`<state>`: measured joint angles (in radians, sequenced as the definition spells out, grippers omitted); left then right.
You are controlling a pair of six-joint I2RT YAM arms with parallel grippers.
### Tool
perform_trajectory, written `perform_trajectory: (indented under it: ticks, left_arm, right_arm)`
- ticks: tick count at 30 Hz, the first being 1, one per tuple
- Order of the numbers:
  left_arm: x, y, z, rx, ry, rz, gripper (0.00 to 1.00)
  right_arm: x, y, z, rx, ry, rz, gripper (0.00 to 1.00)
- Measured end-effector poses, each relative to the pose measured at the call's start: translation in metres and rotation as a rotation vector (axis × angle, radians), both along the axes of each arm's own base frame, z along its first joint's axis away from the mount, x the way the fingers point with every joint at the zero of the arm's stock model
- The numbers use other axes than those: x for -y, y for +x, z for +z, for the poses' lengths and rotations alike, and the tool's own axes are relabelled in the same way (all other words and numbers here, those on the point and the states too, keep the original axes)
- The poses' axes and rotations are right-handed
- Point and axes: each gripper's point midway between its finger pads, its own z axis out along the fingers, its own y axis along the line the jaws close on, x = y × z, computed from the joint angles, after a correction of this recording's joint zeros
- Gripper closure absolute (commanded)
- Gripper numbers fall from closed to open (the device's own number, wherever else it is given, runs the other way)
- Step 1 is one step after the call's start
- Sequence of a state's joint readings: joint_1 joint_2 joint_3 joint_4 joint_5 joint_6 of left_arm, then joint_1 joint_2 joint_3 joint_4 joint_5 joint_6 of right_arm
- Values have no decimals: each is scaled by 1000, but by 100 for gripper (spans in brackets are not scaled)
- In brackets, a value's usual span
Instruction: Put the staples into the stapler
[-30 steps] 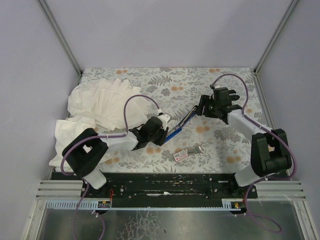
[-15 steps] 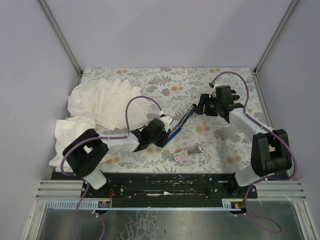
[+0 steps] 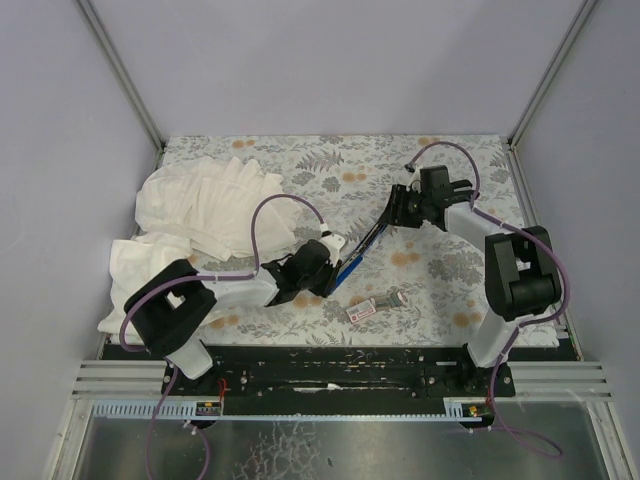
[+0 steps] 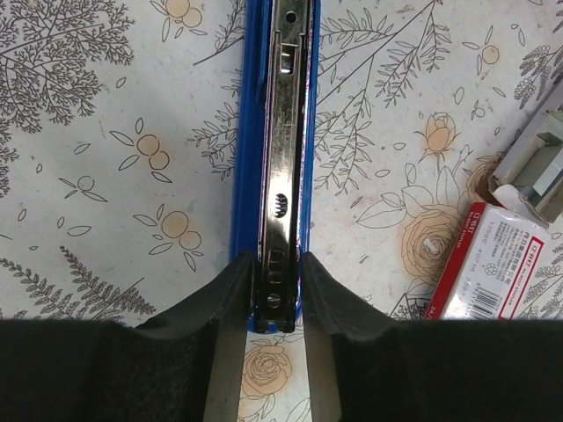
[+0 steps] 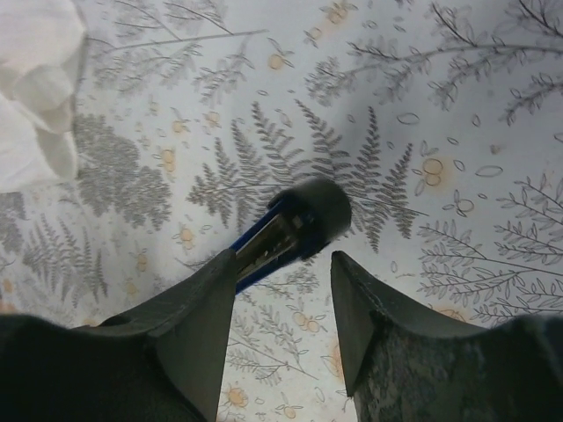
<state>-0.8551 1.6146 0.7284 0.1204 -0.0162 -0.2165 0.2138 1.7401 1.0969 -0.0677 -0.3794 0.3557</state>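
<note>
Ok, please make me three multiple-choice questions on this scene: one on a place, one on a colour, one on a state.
1. Where does the staple box lie? A. on the floral mat, beside the stapler; B. in the stapler's channel; C. in a drawer.
2. What colour is the stapler's body? A. green; B. blue; C. yellow.
3. What is the left gripper doing? A. hanging open; B. holding the box; C. shut on the stapler's end.
1 A: the box rests on the mat, right of the stapler in the left wrist view. 2 B: blue edges run along the metal channel. 3 C: its fingers press both sides of the stapler's end.
</note>
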Motion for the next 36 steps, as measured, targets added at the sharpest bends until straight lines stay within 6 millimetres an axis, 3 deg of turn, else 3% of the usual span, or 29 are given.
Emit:
perform_trajectory:
  ticks: [6,11,14,17,19,21,24,26,30,32,36]
  left_arm:
    - [0,-1,0,-2,-1,6,70]
    - [2,-4,3,-11,-10,9,38]
    - [2,-8,12,-28,-16,20,23]
    - [6,-1,47,-1,-58,43,16]
    - [10,12,84,39,-114,64,14]
    - [8,31,128,85,-196,95,13]
    - [-26,73,181,152,-291,199,13]
    - [-58,96,196,183,-317,279,13]
    - [-116,121,190,168,-293,425,13]
    - [-127,121,184,148,-280,449,13]
    - [-130,115,182,130,-266,441,13]
  right_arm:
    - [6,-3,-28,-73,-37,-26,45]
    - [9,-5,-18,-57,-55,-25,36]
    - [12,-12,4,-24,-62,-14,35]
    - [15,-27,42,54,-52,-5,37]
    - [17,-43,62,98,-47,0,39]
    - [19,-66,69,113,-64,0,42]
    - [9,-108,50,61,-123,38,45]
    - [3,-135,28,2,-168,71,49]
    - [10,-184,-18,-132,-273,106,56]
    - [16,-196,-29,-166,-316,102,59]
    - [16,-201,-35,-171,-351,112,63]
